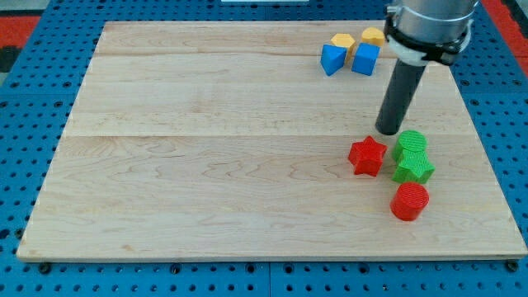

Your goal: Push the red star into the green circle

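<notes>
The pale, smooth wooden bench point(206, 148) should let light pieces slide easily. The small red ribbed plastic star point(367, 156) sits right of centre; it looks light and rigid, apt to spin if struck on a point, so I judge a push on its left side, through its middle, best. My tip point(388, 130) rests just above it, toward the view's top. No fingers exist here, only the rod. Just right of the star, the green ribbed plastic circle point(411, 142) stands above a green star point(413, 168).
</notes>
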Robot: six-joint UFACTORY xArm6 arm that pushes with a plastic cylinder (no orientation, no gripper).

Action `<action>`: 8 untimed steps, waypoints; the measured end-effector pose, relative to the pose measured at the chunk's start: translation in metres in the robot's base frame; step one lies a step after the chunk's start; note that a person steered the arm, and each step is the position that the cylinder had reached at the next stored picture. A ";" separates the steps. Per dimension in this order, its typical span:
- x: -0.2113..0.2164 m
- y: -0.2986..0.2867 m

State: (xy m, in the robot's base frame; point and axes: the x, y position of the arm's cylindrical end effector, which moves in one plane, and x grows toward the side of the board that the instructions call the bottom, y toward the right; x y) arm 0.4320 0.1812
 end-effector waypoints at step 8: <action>0.064 -0.083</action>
